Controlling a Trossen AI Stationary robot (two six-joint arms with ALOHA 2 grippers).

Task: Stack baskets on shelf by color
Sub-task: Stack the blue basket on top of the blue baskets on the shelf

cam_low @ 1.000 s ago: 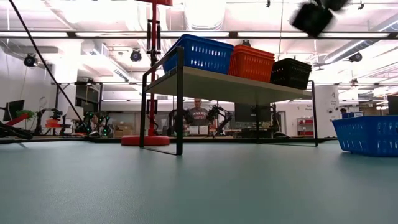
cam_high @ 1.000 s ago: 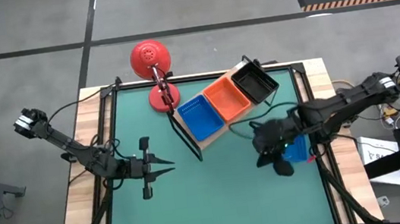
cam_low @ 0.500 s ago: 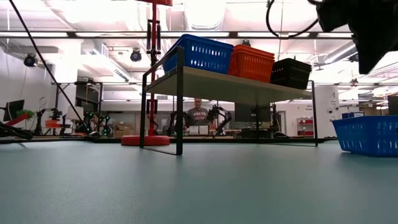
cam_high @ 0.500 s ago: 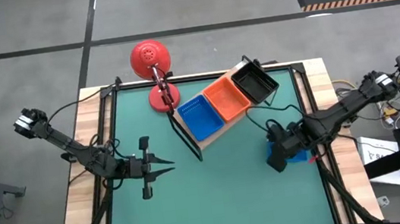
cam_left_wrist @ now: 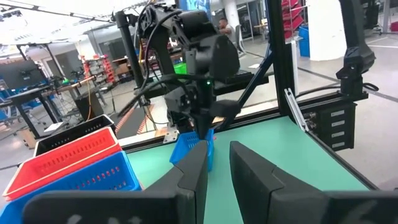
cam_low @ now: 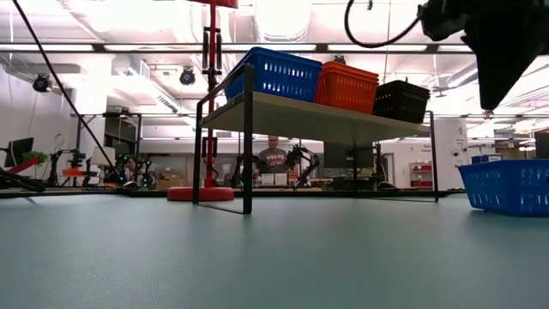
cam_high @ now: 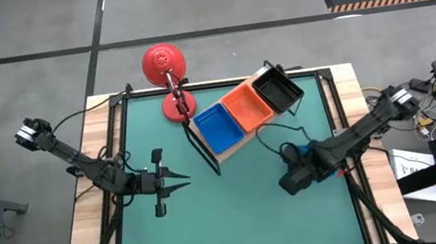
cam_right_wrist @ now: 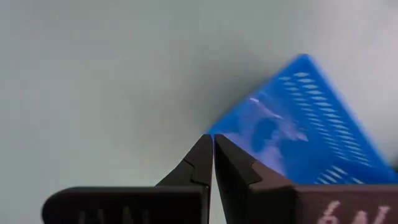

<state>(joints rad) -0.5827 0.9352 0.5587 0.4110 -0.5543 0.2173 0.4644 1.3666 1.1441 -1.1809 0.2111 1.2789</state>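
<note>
On the left of the green table mat [cam_high: 237, 211] we see the left gripper [cam_high: 182, 181] held still high over the mat, well apart from everything else. In the left wrist view its two dark fingers [cam_left_wrist: 193, 180] stand a narrow gap apart with nothing between them.

Toward the middle, at the far side of the mat, stands a round red desk lamp [cam_high: 164, 63], and just beside it the light wooden shelf with a thin black wire frame [cam_high: 204, 144], set at a slant. On the shelf sit three stacks of small square plastic mesh baskets in a row: the blue stack [cam_high: 217, 127] nearest the lamp, the red-orange stack [cam_high: 248, 107] in the middle, the black stack [cam_high: 278, 89] at the far end. The low view shows the same order, blue [cam_low: 276, 75], orange [cam_low: 347, 87], black [cam_low: 402, 100], all raised on the board.

On the right, the right gripper [cam_high: 290, 182] hangs above the mat near its right edge, pointing down. Its jaws are pressed together and hold nothing; in the right wrist view the fingertips [cam_right_wrist: 211, 148] meet just over the corner of a single blue mesh basket [cam_right_wrist: 305, 137] lying on the mat. In the low view that basket [cam_low: 508, 186] sits at the right edge, well apart from the shelf.
</note>
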